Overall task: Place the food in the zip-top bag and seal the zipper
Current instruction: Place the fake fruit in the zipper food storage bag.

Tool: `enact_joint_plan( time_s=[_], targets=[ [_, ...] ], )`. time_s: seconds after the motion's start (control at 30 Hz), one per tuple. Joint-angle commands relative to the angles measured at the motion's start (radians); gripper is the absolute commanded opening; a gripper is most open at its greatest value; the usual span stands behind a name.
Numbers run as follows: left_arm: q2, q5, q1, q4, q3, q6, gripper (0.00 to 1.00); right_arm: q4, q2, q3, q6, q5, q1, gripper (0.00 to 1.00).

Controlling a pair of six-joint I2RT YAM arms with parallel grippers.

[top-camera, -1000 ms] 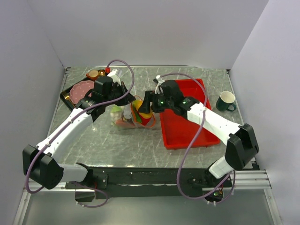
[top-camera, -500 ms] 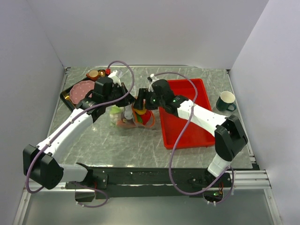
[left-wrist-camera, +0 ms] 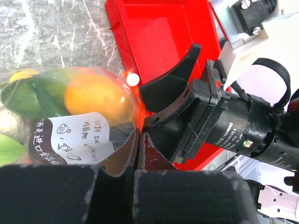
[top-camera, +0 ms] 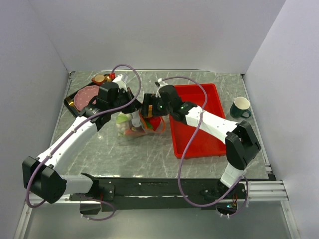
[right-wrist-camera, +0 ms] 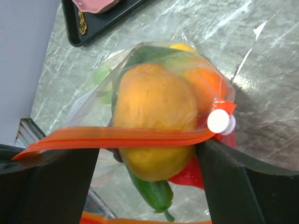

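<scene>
Food fills the clear, floppy plastic zip-top bag (top-camera: 130,127). It lies on the grey marbled table (top-camera: 149,154) between the two arms, just left of the red rectangular plastic tray (top-camera: 199,134).

From where I stand I can make out several pieces through the film. There is a yellow oval toy fruit (right-wrist-camera: 154,107) and a round orange (right-wrist-camera: 205,84) beside it. A long green vegetable piece (right-wrist-camera: 156,193) and a red piece (right-wrist-camera: 187,175) lie lower down.

The thin orange-red zipper strip (right-wrist-camera: 117,136) runs across the front of the yellow fruit, with a small white round slider (right-wrist-camera: 220,121) at one end. A second orange-red edge shows at the very bottom of the right wrist view. It lies apart from the first, so the mouth gapes there.

The left gripper (left-wrist-camera: 138,140) is pinched tight on the bag's film, its two black fingers meeting with plastic caught between them. The pinch is just beside a white paper label (left-wrist-camera: 79,133) printed with dark characters.

The right gripper (top-camera: 146,110) has its black fingers spread wide, one on either side of the bag's mouth. The orange-red strip spans from one finger to the other, and nothing is clamped between them. The two grippers sit very near each other at the bag's tray-side edge.

A dark mug with a pale inside (top-camera: 240,107) stands on the table to the right of the red tray. At the far left a black tray (top-camera: 72,103) carries a pink plate (top-camera: 88,93). A few small toy pieces (top-camera: 100,78) lie beyond it near the back corner.
</scene>
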Motion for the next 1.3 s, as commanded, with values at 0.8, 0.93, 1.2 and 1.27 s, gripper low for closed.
enact_joint_plan(
  time_s=[0.8, 0.93, 1.2, 1.27],
  targets=[
    [-0.043, -0.007, -0.008, 0.078, 0.032, -0.013, 0.01, -0.011, -0.239, -0.153, -0.041, 0.015, 0.012, 0.00],
    [-0.048, -0.012, -0.008, 0.072, 0.030, -0.010, 0.01, 0.028, -0.203, -0.141, -0.035, -0.011, 0.012, 0.00],
    [-0.046, 0.016, -0.006, 0.078, 0.023, -0.012, 0.01, 0.019, -0.051, -0.013, -0.058, -0.021, 0.012, 0.00],
    [-0.048, 0.017, -0.008, 0.077, 0.020, -0.013, 0.01, 0.006, -0.022, 0.010, -0.064, -0.031, 0.012, 0.00]
  ],
)
